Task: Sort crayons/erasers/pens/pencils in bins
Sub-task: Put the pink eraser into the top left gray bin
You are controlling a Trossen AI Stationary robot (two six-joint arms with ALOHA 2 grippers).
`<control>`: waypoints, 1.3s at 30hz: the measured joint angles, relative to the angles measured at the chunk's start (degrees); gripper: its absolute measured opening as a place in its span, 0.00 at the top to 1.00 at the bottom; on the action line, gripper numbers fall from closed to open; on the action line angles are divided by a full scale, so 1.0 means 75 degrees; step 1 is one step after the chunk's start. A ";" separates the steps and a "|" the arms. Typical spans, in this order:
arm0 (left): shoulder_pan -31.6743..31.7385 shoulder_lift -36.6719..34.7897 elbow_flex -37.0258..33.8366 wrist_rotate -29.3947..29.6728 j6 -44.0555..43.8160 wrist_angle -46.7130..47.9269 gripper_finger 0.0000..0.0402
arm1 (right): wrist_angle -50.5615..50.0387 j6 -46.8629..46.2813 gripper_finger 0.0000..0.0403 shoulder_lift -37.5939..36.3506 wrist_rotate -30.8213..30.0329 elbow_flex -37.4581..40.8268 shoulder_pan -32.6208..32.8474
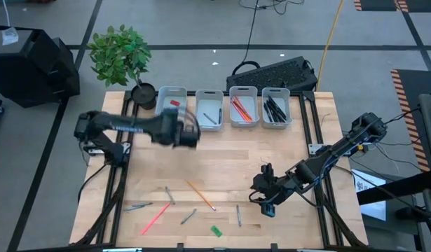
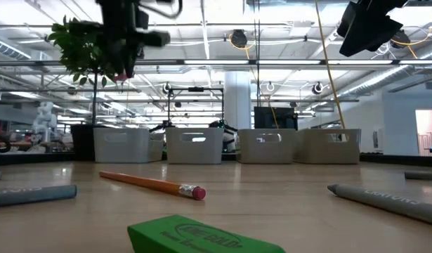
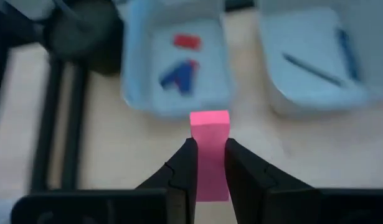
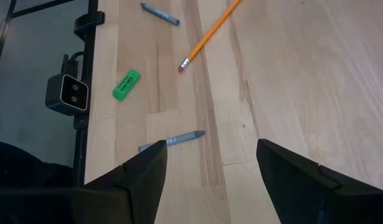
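The left claw (image 3: 208, 163) pinches a pink eraser (image 3: 210, 149) just short of the nearest bin (image 3: 176, 68), which holds a red eraser (image 3: 186, 42) and a blue eraser (image 3: 180, 74). The right claw (image 4: 210, 168) hangs wide over the pale wooden counter (image 4: 291, 81); beyond it lie a grey crayon (image 4: 172, 140), a green eraser (image 4: 126, 84) and an orange pencil (image 4: 210, 31). Behind the 4 bins (image 2: 194, 145) stretches a bright, open workshop.

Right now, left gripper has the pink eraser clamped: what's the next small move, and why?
Probably carry it a little farther forward over the leftmost pale grey plastic bin, then open. The left gripper holds the pink rectangular eraser just short of that bin's near rim, and the bin already holds a red eraser and a blue eraser. The right gripper hangs open over the table.
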State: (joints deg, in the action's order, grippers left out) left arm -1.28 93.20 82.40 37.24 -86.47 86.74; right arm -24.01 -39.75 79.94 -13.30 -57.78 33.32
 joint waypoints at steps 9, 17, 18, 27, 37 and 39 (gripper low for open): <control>0.2622 0.0174 -0.0003 0.0685 0.2816 -0.1527 0.82 | -0.0103 -0.0013 0.40 0.0000 0.0000 0.0000 -0.0003; 0.4214 0.0908 -0.0002 -0.0211 0.4393 -0.3052 0.82 | -0.0867 -0.0413 0.40 -0.0289 -0.0013 0.0009 -0.0015; 0.4364 0.1034 -0.0002 -0.0394 0.4548 -0.3078 0.82 | -0.0984 -0.0414 0.40 -0.0359 -0.0012 0.0009 -0.0015; 0.5014 0.2208 -0.0002 -0.1268 0.5198 -0.3205 0.82 | -0.1564 -0.0634 0.40 -0.0621 -0.0033 0.0009 -0.0017; 0.5258 0.2755 -0.0217 -0.2190 0.5394 -0.3635 0.82 | -0.1699 -0.0898 0.40 -0.0621 -0.0020 0.0009 0.0085; 0.5296 0.2755 -0.0398 -0.2372 0.5445 -0.3720 0.82 | -0.1701 -0.1014 0.40 -0.0621 -0.0020 0.0009 0.0132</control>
State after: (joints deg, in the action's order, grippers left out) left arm 38.44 113.86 79.42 19.45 -45.63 58.84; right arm -36.77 -47.35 75.29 -13.45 -57.71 34.31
